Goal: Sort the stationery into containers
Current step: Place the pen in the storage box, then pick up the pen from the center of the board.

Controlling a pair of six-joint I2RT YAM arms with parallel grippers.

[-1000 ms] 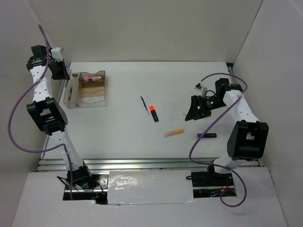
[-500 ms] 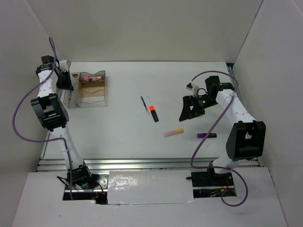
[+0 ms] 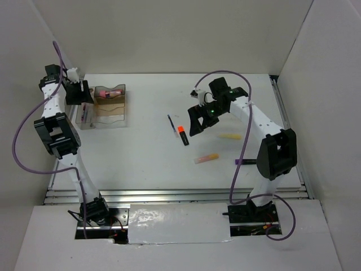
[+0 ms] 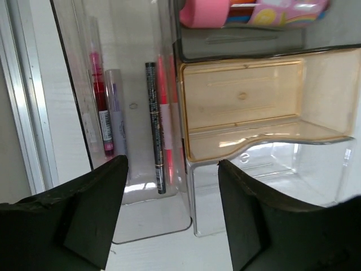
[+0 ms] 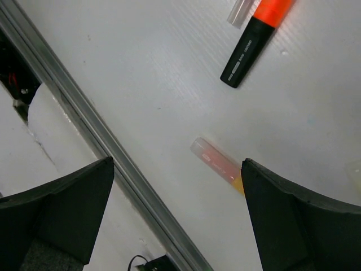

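We see right gripper (image 3: 196,122) swung left since half-second ago, now well right of organiser tray (image 3: 111,121), jaws wide, empty, near orange-capped black highlighter (image 3: 184,135). Pale yellow stick (image 3: 230,136), yellow-pink marker (image 3: 206,158) and purple marker (image 3: 246,161) lie farther right of tray. Left gripper (image 4: 172,164) hovers over tray's left pen slot, spread wide, holding nothing. Pink-capped tube (image 4: 248,10) lies in tray's far compartment.
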